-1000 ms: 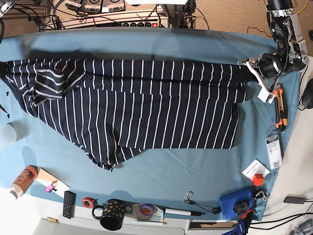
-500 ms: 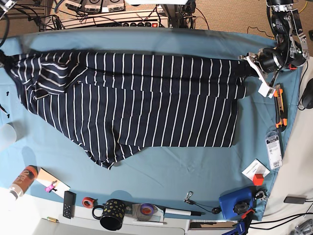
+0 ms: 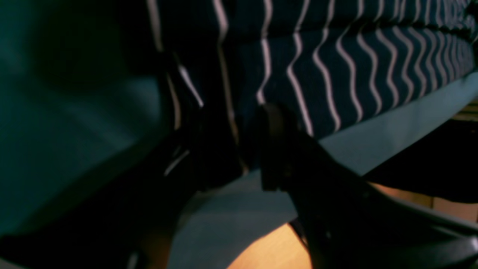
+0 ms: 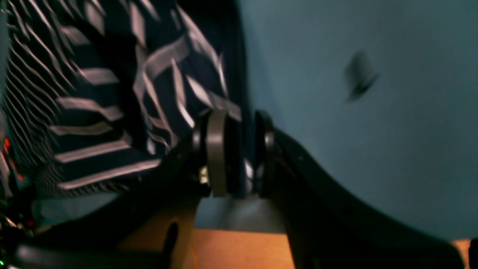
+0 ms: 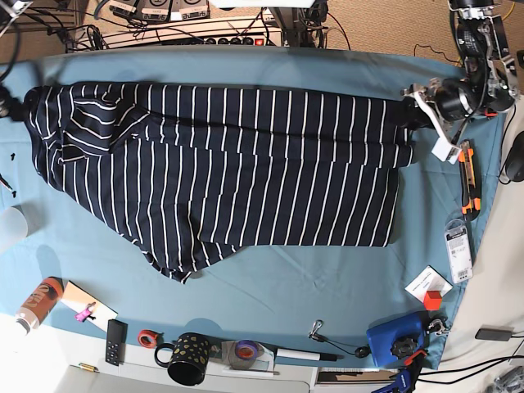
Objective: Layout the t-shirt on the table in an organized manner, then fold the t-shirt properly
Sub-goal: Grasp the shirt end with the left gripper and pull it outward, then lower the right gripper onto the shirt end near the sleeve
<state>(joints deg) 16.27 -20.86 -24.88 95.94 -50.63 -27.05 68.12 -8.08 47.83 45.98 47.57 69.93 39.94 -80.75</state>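
Note:
The navy white-striped t-shirt (image 5: 229, 164) lies spread wide across the teal table (image 5: 327, 278), its top edge straight near the far side and its lower left part bunched to a point. My left gripper (image 5: 415, 106) sits at the shirt's right corner. In the left wrist view its fingers (image 3: 276, 145) stand apart, open, with striped fabric (image 3: 354, 74) loose between them at the gripper's middle (image 3: 227, 153). My right gripper (image 4: 239, 149) is at the shirt's other end, jaws slightly parted, open, with a dark fold of shirt (image 4: 93, 93) in the gap.
An orange box cutter (image 5: 467, 176), a white packet (image 5: 457, 246) and a red-and-white card (image 5: 429, 288) lie along the right edge. Along the near edge are a blue case (image 5: 393, 340), a spotted mug (image 5: 190, 359), a tape roll (image 5: 147, 337), a remote (image 5: 115, 341) and a bottle (image 5: 37, 303).
The shirt's top edge has been drawn toward the far side of the table and laid straighter. Both grippers' jaws have parted from their tight hold on the corners.

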